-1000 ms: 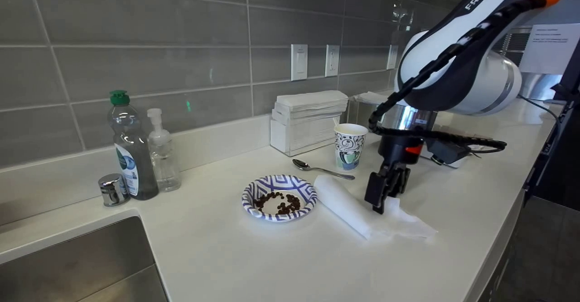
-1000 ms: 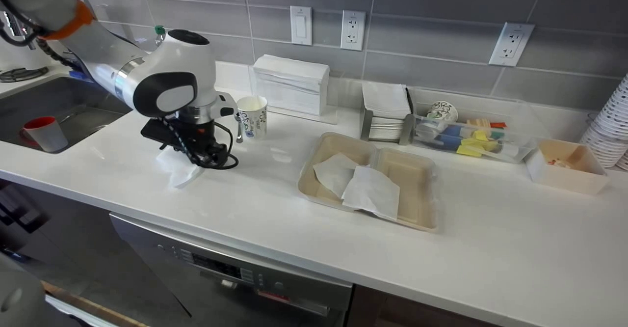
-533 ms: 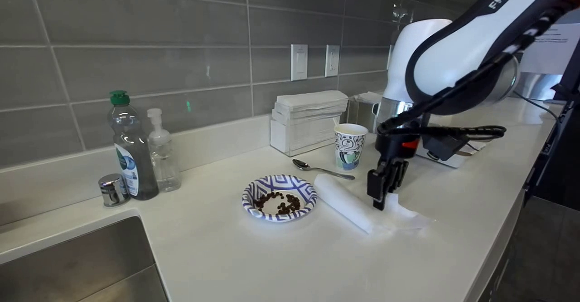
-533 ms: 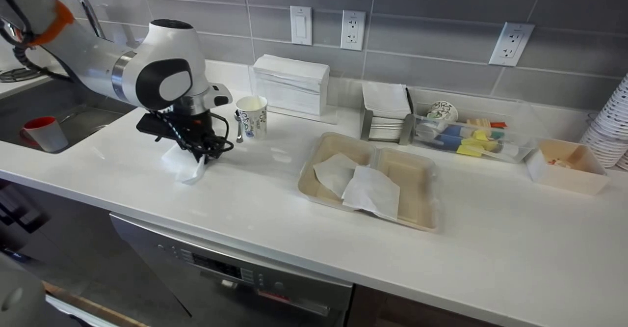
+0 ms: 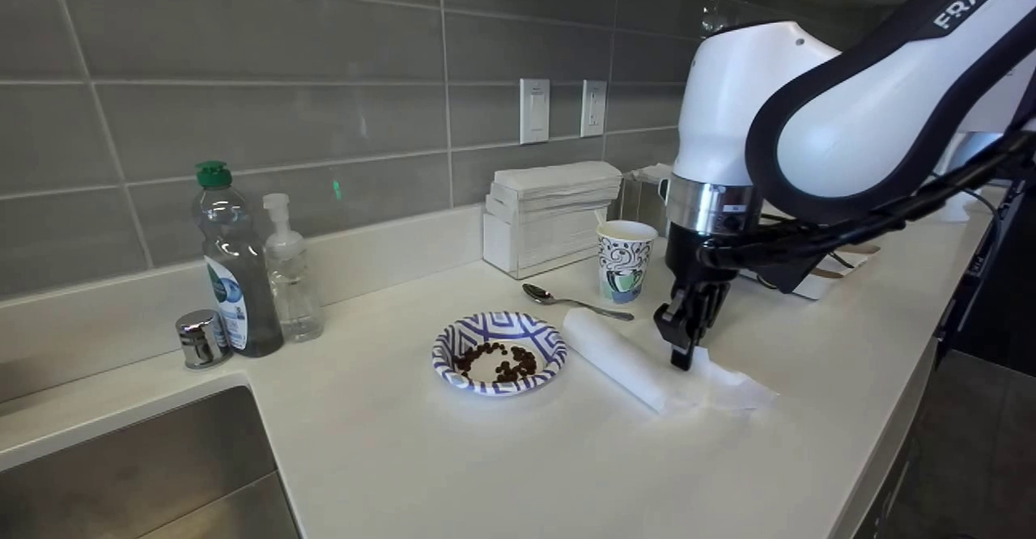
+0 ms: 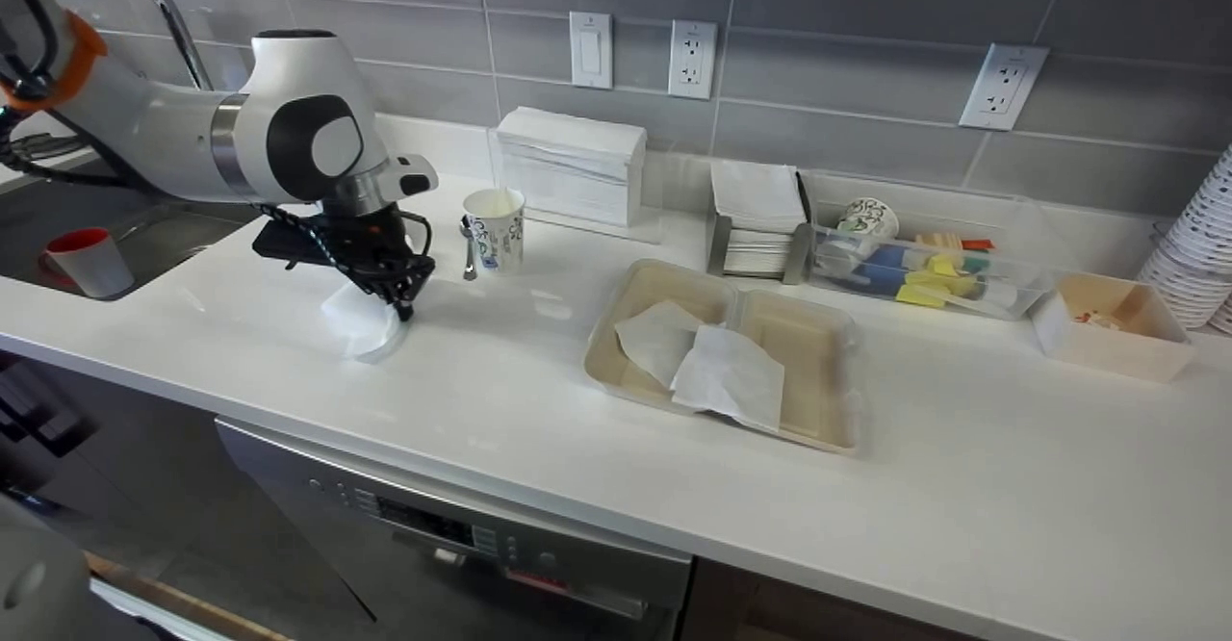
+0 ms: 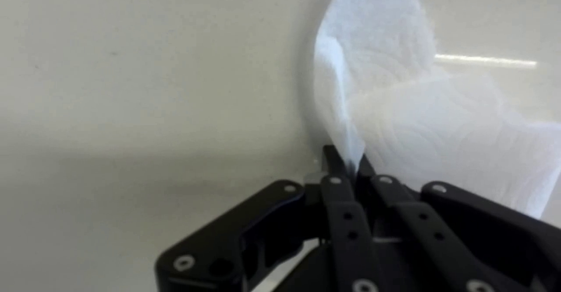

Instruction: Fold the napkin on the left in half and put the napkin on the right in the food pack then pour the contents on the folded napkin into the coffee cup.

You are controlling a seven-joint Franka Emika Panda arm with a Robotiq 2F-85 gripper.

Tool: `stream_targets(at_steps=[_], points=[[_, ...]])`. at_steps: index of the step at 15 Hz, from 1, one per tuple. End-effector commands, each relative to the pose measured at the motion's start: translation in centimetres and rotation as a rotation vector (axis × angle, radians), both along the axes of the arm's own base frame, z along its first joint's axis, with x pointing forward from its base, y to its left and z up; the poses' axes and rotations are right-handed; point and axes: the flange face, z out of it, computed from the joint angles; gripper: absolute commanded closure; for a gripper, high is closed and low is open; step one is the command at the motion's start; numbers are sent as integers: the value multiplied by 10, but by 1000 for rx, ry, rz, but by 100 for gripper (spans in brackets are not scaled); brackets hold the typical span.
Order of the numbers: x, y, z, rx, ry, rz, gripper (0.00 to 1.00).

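A white napkin [image 5: 619, 365] lies on the counter, rolled over along one side, with a loose flap at its near end. In the wrist view, a raised edge of the napkin [image 7: 394, 86] runs between the fingertips of my gripper [image 7: 349, 158], which is shut on it. The gripper [image 5: 684, 353] points down at the counter. Dark bits, the contents [image 5: 518, 367], lie in a blue-patterned plate [image 5: 455, 341] beside the napkin's rolled side. The coffee cup [image 5: 625, 268] stands upright behind. In an exterior view, two white napkin pieces [image 6: 731, 376] lie in the opened food pack [image 6: 813, 362].
A spoon [image 5: 575, 302] lies between plate and cup. A napkin dispenser [image 5: 558, 211] stands at the wall. Soap bottles [image 5: 235, 272] stand by the sink [image 5: 146, 458]. A clear bin [image 6: 924, 256], a boxy container [image 6: 1112, 333] and stacked cups [image 6: 1193, 246] lie beyond the food pack.
My fingers have come together on the napkin's edge. The forearm and wrist have swung and changed tilt, while the fingertips stay near the same spot. The napkin's loose end has shifted slightly.
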Motion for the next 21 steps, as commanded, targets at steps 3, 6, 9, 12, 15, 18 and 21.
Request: stream_targets(at_steps=[3, 6, 9, 12, 15, 18, 21], points=[[-7, 10, 28, -70, -3, -10, 100], [-11, 11, 45, -90, -2, -17, 100], [-15, 14, 60, -96, 3, -16, 100], [-18, 14, 74, -102, 8, -16, 100], [-18, 14, 85, -114, 9, -21, 100], [-19, 15, 91, -124, 19, -22, 100], [-20, 16, 94, -134, 30, -25, 100]])
